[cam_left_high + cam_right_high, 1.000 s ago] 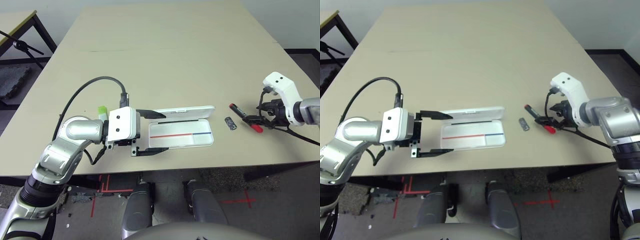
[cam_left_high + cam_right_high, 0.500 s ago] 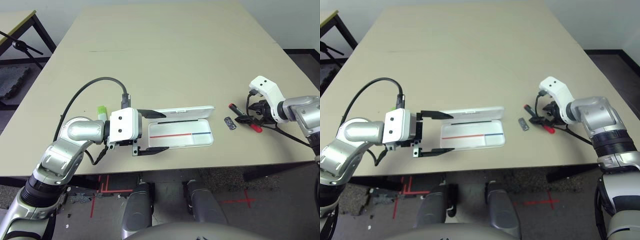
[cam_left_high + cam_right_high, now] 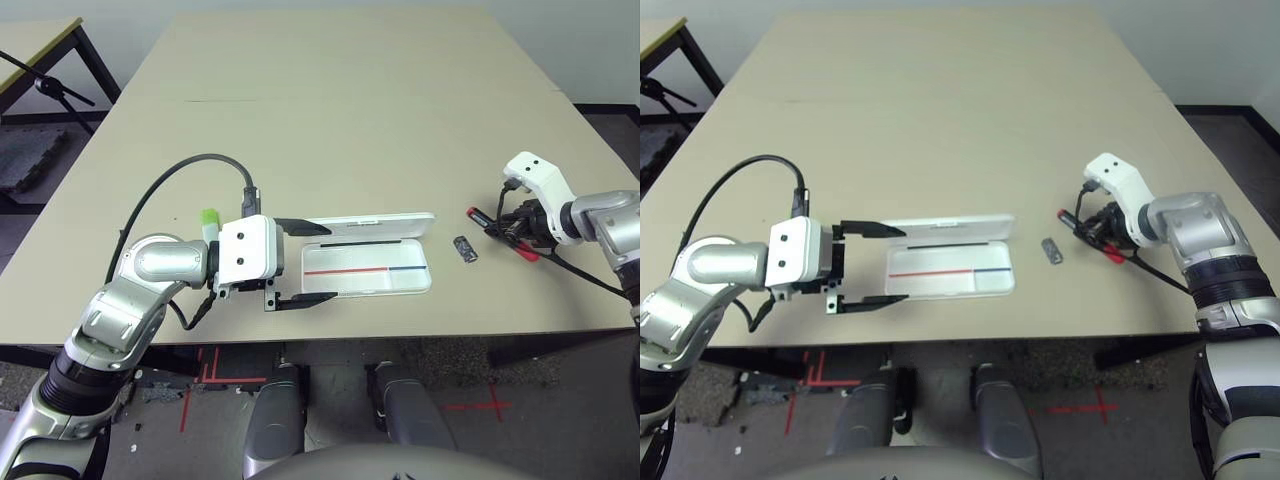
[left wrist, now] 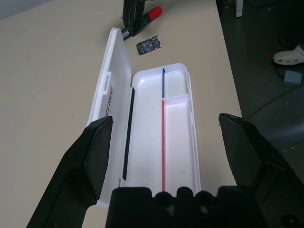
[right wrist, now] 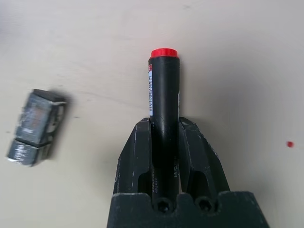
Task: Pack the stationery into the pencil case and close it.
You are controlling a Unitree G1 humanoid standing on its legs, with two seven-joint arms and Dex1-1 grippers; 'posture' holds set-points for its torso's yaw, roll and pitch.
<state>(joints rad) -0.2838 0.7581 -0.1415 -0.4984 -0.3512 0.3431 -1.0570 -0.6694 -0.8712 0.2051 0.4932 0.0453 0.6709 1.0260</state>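
Since a second ago the right gripper (image 3: 508,226) has dropped a little and now sits clamped on the red marker (image 3: 497,228), while the left arm hasn't budged. From the head camera, the open pencil case (image 3: 366,270) lies near the front edge of the table (image 3: 340,120), lid folded back on the far side, with the left gripper (image 3: 305,262) spread wide around its left end, not touching anything. A small dark-grey piece (image 3: 463,248) sits between case and marker, and the green-capped highlighter (image 3: 208,222) peeks out behind the left arm. Left wrist cam: empty white tray with a red-and-blue line, black fingers (image 4: 92,156) on either side. Right wrist cam: fingers (image 5: 137,156) pinch the marker's black body, grey piece (image 5: 35,126) just beside it.
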